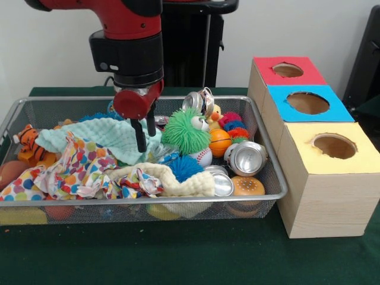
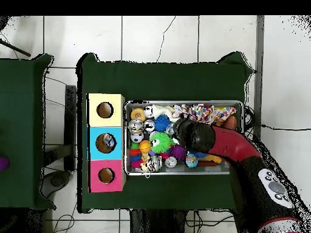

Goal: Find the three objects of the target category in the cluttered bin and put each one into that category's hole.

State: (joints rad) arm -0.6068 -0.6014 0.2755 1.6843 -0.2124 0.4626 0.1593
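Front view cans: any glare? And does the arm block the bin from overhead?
Front view: bright highlights on the silver cans; soft, even room light. Overhead view: the arm hides the right part of the bin; the gripper shows in both views.

Green-clothed counter (image 1: 178, 255) filling the lower frame in the front view. Resting directly on it: wire-mesh bin (image 1: 270, 172) at centre-left, heaped with toys and cloths; just right of it, touching, a row of three boxes (image 1: 323, 172) topped red, blue and yellow, each with a round hole.
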